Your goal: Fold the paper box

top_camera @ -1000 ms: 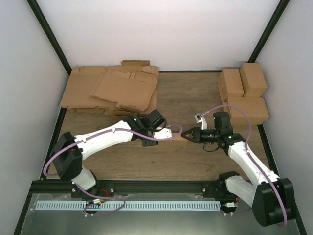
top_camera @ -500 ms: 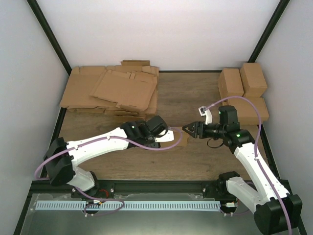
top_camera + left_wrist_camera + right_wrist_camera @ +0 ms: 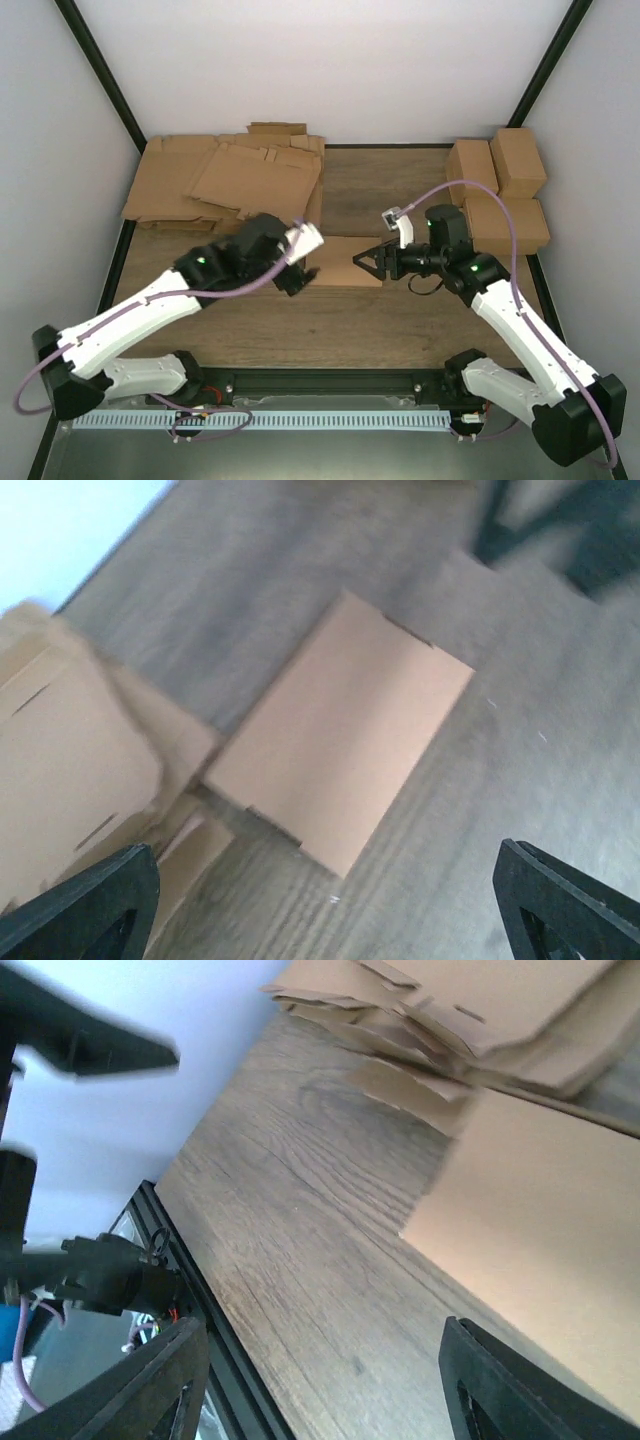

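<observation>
At mid-table, beyond the arm bases, the paper box [image 3: 338, 266] is laid flat and unheld, its long axis running roughly left to right. It is flanked by the left gripper [image 3: 300, 272], spread wide and empty at its left end, and the right gripper [image 3: 362, 262], parted and empty over its right end; neither is judged clearly nearer. Both forearms are angled inward. Farther back, flat cardboard sheets [image 3: 225, 185] are stacked left, finished boxes [image 3: 500, 185] right.

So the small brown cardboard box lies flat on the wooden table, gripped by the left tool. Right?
Not gripped. In the left wrist view the left tool stands open, fingers wide apart, clear of the small brown cardboard box, which lies flat on the wooden table.
</observation>
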Controlling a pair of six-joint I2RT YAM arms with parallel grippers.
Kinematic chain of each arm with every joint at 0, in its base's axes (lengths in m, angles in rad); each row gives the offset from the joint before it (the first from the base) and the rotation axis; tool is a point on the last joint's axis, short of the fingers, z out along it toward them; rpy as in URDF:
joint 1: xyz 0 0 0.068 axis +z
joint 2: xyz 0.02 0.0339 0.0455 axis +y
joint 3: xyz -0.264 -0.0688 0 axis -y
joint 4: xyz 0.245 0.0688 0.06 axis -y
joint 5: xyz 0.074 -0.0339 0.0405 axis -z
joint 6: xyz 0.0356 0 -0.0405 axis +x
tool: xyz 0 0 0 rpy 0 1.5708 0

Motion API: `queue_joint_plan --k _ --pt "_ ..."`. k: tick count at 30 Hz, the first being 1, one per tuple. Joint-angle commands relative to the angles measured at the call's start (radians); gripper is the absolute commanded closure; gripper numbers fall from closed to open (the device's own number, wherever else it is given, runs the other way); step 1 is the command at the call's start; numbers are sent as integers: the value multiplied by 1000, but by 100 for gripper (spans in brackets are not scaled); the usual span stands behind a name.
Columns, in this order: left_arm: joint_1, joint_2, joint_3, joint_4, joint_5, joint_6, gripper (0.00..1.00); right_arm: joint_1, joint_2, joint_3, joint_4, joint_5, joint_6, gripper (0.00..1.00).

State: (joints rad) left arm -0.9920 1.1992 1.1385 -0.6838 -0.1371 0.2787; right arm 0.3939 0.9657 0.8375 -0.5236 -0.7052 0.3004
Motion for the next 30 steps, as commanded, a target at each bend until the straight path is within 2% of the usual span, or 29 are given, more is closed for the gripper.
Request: queue_joint_plan --k 1,2,4,6,10,13,19,22,25,28,30 --pt "194 -107 18 59 175 -274 5 85 8 58 125 64 -120 33" --pt "237 -128 9 63 202 -306 4 109 12 62 147 71 -158 33" --pt "300 -152 -10 56 230 -344 2 179 29 85 158 56 -278 26" --pt "345 -154 -27 39 239 -369 2 258 85 150 94 51 -414 21" --pt "434 -141 -47 14 272 -408 1 362 237 290 -65 185 -593 22" --pt "490 -152 -64 27 325 -429 0 401 321 332 -93 303 -663 23" --pt "601 -166 -93 47 432 -468 0 413 450 439 -146 413 -749 24" --pt "645 -127 -124 65 521 -503 0 413 508 478 -175 511 -740 23" --pt "649 -54 -176 129 638 -607 0 387 521 447 -122 601 -594 20" --pt "642 16 -307 291 775 -763 0 259 516 396 -72 483 -358 19" --pt "619 67 -372 393 794 -835 3 167 502 312 -42 379 -214 20"
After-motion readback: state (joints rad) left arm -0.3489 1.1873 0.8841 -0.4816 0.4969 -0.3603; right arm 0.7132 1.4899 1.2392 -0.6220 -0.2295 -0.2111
